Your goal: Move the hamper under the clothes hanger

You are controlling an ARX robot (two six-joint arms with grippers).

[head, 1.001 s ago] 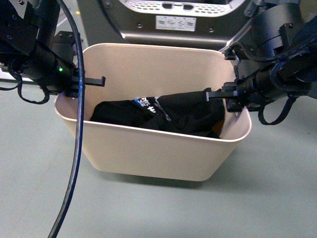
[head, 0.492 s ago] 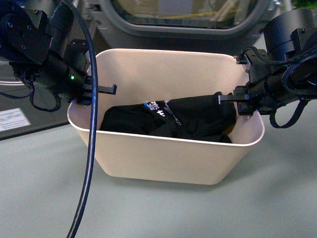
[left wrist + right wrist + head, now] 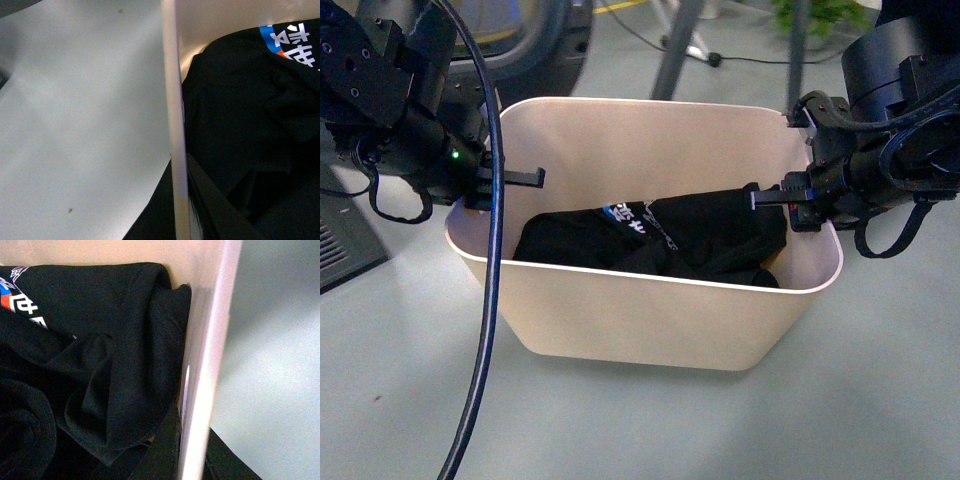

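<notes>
The beige hamper [image 3: 650,320] sits in the middle of the front view with black clothes [image 3: 660,235] inside. My left gripper [image 3: 480,190] is shut on its left short rim, which also shows in the left wrist view [image 3: 172,100]. My right gripper [image 3: 810,205] is shut on its right short rim, which also shows in the right wrist view [image 3: 210,365]. The hamper hangs between both arms, a little above the grey floor. Behind it two angled grey legs [image 3: 677,50] of the clothes hanger rise out of the top of the frame; its bar is out of view.
A dark machine body [image 3: 535,45] stands at the back left, and a dark vented panel [image 3: 345,240] is at the left edge. A blue cable [image 3: 485,300] hangs in front of the hamper's left side. A green plant [image 3: 820,15] is at the back right.
The view and the hamper have swung: the machine's round door has slid off to the left, and the grey rack legs have come into view behind the hamper. Both grippers keep their hold.
</notes>
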